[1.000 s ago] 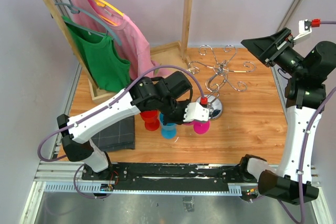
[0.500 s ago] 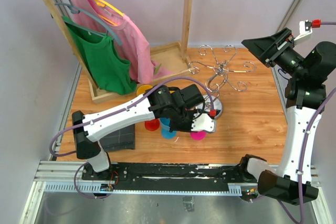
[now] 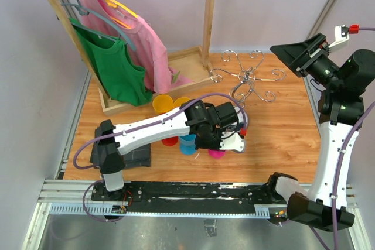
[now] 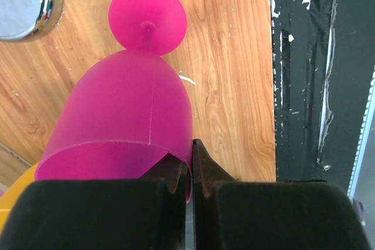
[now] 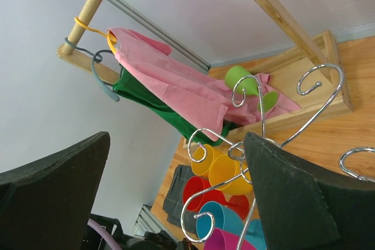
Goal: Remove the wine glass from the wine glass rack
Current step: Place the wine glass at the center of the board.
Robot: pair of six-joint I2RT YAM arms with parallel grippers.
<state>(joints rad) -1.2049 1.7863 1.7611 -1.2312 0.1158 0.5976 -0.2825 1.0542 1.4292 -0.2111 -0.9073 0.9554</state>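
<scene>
The chrome wine glass rack (image 3: 247,79) stands at the back right; its mirrored base (image 4: 22,4) lies just beyond the pink glass's foot. Its hooks (image 5: 234,144) show no glass hanging on them. My left gripper (image 3: 224,144) is shut on the rim of a pink wine glass (image 4: 126,106), one finger inside the bowl and one outside. The glass (image 3: 217,153) is held upright, low over the table near the front edge. My right gripper (image 3: 296,54) is open and empty, raised above and right of the rack.
Two yellow glasses (image 3: 164,103), a red one (image 3: 170,140) and a blue one (image 3: 188,144) lie left of the pink glass. A wooden clothes rack (image 3: 208,16) with pink and green shirts stands back left. A grey cloth (image 3: 137,153) lies front left.
My left arm has moved down, carrying the pink glass lower. The right arm has barely moved.
</scene>
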